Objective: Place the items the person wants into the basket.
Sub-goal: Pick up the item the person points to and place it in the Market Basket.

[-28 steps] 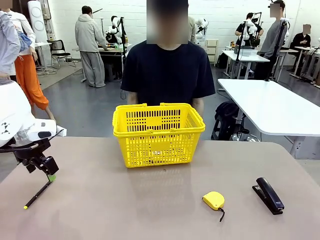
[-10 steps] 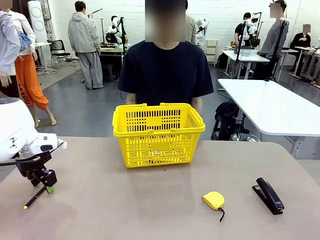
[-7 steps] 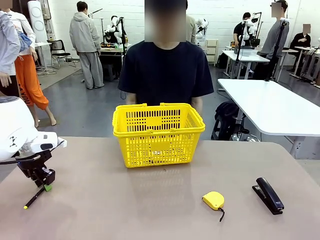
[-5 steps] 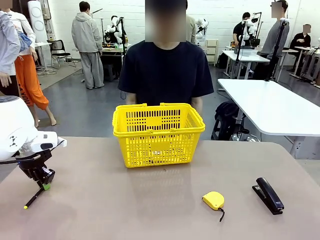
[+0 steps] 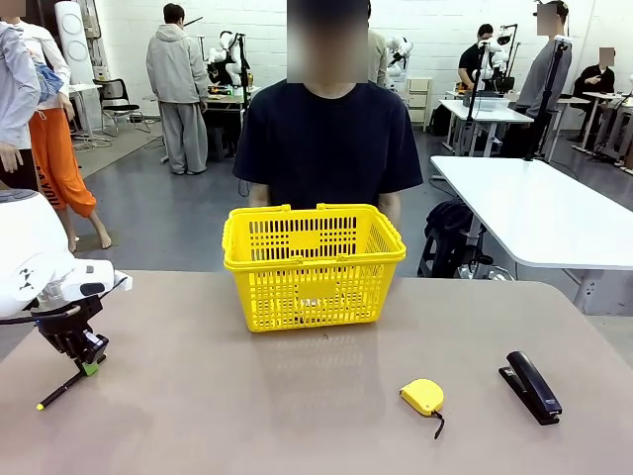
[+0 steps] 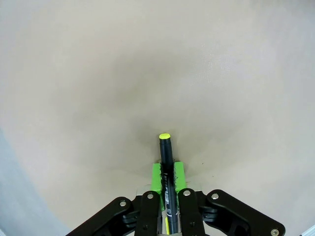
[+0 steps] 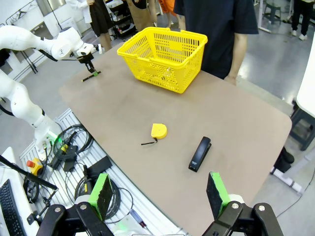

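Note:
My left gripper (image 5: 87,364) is shut on the upper end of the thin black pen (image 5: 61,387), low over the table's left side. The pen slants down to the front left, with its yellow tip (image 6: 164,136) close above the table. In the left wrist view the pen (image 6: 166,157) sits between the green pads (image 6: 156,176). The yellow basket (image 5: 314,262) stands at the far middle, in front of the person (image 5: 331,139) in the black T-shirt. My right gripper (image 7: 160,191) is open, high above the table's right front. The white marker and the utility knife are hidden.
A yellow tape measure (image 5: 423,396) lies right of centre near the front, and a black stapler (image 5: 534,386) lies further right. The right wrist view shows the basket (image 7: 162,59), tape measure (image 7: 158,131), stapler (image 7: 199,153) and cables below the table edge.
My left gripper came down onto the pen's upper end and shut on it. The pen has since shifted slightly left with the gripper. The person has stayed still.

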Controlling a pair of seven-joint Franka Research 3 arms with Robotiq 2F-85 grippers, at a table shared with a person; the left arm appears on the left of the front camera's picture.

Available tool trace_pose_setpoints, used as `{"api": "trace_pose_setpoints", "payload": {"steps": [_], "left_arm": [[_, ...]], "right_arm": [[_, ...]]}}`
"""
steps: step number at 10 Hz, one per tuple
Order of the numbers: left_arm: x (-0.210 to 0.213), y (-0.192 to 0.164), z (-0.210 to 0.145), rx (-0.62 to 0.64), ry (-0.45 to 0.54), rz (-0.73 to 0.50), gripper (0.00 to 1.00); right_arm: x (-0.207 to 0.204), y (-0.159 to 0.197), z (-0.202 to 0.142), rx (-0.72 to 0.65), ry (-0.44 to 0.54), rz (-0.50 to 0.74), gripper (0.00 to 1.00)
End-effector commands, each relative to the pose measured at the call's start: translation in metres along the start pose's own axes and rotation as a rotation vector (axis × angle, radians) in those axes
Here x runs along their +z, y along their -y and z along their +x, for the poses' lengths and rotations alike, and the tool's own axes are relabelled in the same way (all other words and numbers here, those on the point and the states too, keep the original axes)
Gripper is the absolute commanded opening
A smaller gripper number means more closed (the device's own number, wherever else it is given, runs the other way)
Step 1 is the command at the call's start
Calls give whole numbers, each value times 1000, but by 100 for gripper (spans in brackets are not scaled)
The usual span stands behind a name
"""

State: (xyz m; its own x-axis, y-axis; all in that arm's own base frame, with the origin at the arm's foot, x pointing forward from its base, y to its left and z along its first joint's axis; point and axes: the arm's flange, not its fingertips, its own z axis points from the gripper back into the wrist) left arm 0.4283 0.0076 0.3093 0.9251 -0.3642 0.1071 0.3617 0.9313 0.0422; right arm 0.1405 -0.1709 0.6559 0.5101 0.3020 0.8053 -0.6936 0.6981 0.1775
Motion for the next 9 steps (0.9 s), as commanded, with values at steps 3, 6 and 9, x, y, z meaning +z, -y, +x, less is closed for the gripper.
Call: {"api": "trace_pose_setpoints", "payload": {"steps": [3,6,9], "left_arm": [[100,25,-92,-94,26,7,0],[219,31,-74,-222,71,41,0],[283,36,-73,-261,133,1,0]], "right_arm": [[-1,0,0,5,2,8,100],[-1,0,0,5,2,8,100],[-1,0,0,5,2,8,100]]}}
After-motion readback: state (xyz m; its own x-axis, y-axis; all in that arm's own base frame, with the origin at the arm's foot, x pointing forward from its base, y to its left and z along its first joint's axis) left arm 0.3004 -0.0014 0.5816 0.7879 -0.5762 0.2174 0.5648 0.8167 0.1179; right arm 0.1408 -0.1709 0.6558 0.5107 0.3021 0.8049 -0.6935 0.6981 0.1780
